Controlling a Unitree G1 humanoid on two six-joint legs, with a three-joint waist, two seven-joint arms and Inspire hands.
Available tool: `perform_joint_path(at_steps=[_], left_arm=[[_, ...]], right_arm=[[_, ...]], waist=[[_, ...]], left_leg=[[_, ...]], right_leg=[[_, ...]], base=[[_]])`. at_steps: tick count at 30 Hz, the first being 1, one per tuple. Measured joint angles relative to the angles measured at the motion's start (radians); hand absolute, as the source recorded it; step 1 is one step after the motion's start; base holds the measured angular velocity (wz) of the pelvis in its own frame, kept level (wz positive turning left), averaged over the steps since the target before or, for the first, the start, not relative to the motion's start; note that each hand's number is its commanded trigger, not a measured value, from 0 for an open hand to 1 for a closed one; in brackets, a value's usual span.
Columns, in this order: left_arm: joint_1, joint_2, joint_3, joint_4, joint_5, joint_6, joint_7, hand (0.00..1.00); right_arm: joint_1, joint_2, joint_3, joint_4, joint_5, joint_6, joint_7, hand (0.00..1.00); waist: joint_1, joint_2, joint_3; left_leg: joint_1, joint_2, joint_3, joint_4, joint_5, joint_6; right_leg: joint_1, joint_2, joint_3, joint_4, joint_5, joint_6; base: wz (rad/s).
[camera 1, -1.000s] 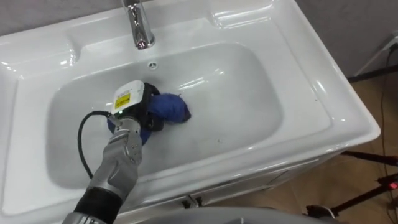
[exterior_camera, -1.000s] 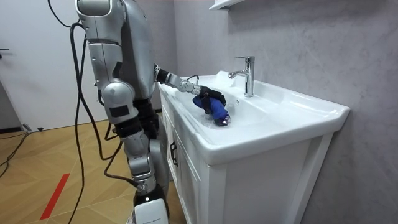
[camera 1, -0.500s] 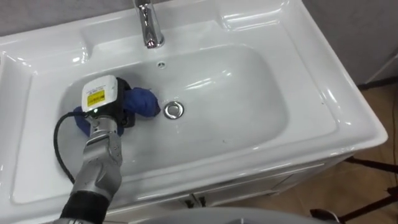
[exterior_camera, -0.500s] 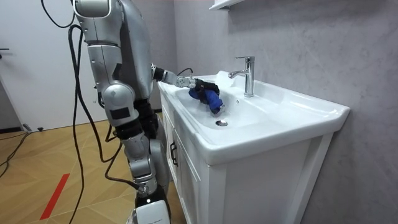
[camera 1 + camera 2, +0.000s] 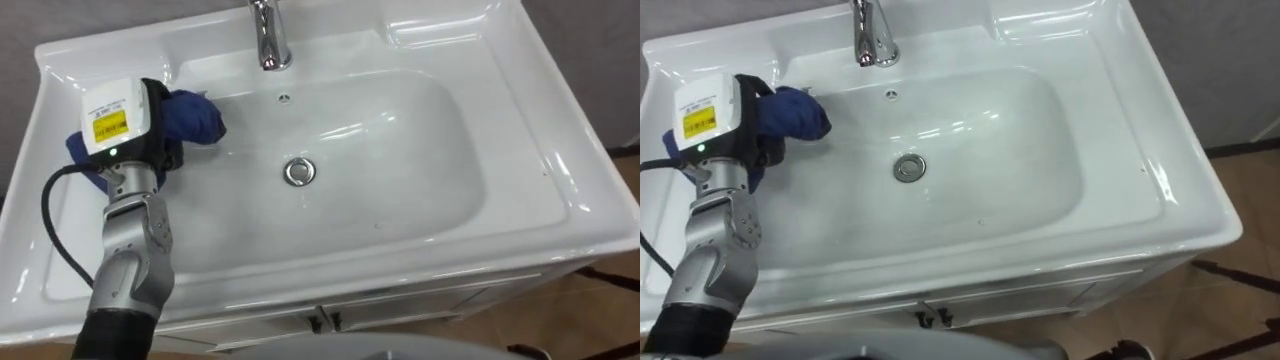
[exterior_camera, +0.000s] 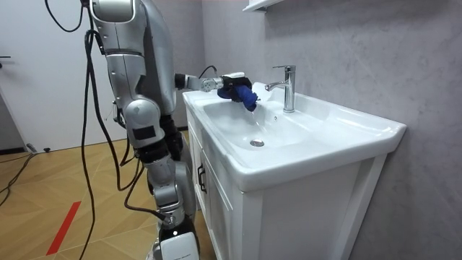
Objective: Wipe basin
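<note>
Robot stands in front of the white cabinet (image 6: pixel 289 209), on the room view's left, with its left arm stretched out over the sink top. Wood floor (image 6: pixel 65 195) under it.

Eye views, near to far: forearm comes in from 7 o'clock and runs up over the near-left rim. Basin (image 5: pixel 400 190) is white and glossy, and its bowl looks bare apart from the fittings. Drain (image 5: pixel 298 171) sits mid-bowl, uncovered. Left hand (image 5: pixel 128 125) is at about 10 o'clock from the drain, over the far-left corner of the bowl where the wall meets the rim. Back of the hand faces up, with a white box and a yellow label on it. Fingers are curled round a blue cloth (image 5: pixel 192 116), bunched up. Most of the cloth sticks out toward 3 o'clock from the hand, and a bit shows at 9 o'clock behind it.

In the room view the cloth hangs down from the hand at that far corner. Cannot tell if its lower tip touches the basin wall.

Small overflow hole (image 5: pixel 284 98) is at 12 o'clock from the drain, on the far wall. Chrome tap (image 5: pixel 268 35) stands beyond it on the far rim, just right of the cloth and apart from it. Grey wall (image 6: pixel 346 50) is behind the sink.
</note>
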Motion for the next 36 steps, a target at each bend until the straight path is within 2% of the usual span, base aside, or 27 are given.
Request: perform_joint_path(at_steps=[7,15,19,24,26,31,36], left_arm=[[0.0,0.0,0.002,-0.036,-0.001,-0.004,0.0,1.0],[0.0,0.006,0.037,-0.091,-0.002,-0.003,0.012,1.0],[0.0,0.035,0.047,-0.107,-0.003,-0.003,0.04,1.0],[0.0,0.036,0.058,-0.107,-0.003,0.001,0.047,1.0],[0.0,0.036,0.074,-0.107,-0.038,0.0,0.048,1.0],[0.004,0.037,0.123,-0.108,-0.053,0.021,0.049,1.0],[0.058,0.037,0.156,-0.078,-0.067,0.061,0.063,1.0]], right_arm=[[0.01,-0.002,0.002,0.016,0.001,-0.017,0.003,0.0],[0.023,-0.005,0.002,0.017,0.0,-0.011,0.003,0.0],[0.03,-0.005,0.002,0.016,-0.01,-0.009,0.003,0.0],[0.038,-0.005,0.003,0.015,-0.037,-0.009,0.003,0.0],[0.044,-0.007,0.002,0.011,-0.049,-0.007,0.003,0.0],[0.046,-0.009,-0.008,0.009,-0.085,0.026,0.019,0.0],[0.058,-0.011,-0.016,-0.006,-0.1,0.057,0.02,0.0]], waist=[[0.014,0.004,0.0024],[0.018,0.012,0.0046],[0.018,0.014,0.0029],[0.019,0.015,0.0026],[0.019,0.017,0.0024],[0.024,0.022,0.001],[0.025,0.022,0.0018]], left_leg=[[-0.001,0.0,0.001,0.0,0.0,0.0],[-0.001,0.0,0.001,0.0,0.0,0.0],[-0.001,-0.001,0.001,0.0,0.0,0.0],[-0.001,-0.001,0.001,0.0,0.0,0.0],[-0.001,-0.001,0.002,0.0,0.0,0.0],[0.003,-0.001,0.013,0.0,0.0,0.0],[0.017,-0.001,0.015,-0.01,0.0,0.0]], right_leg=[[0.0,0.0,0.001,0.0,0.0,0.0],[0.001,-0.001,0.001,-0.001,-0.001,0.001],[0.001,-0.001,0.0,-0.002,-0.001,0.001],[0.001,-0.002,0.0,-0.002,-0.001,0.002],[0.001,-0.002,0.0,-0.002,-0.001,0.002],[-0.003,-0.002,0.012,-0.002,-0.001,0.002],[0.006,-0.002,0.009,-0.001,-0.001,0.002]], base=[[0.0],[0.0],[0.0],[0.0],[0.0],[-0.05],[-0.02]])
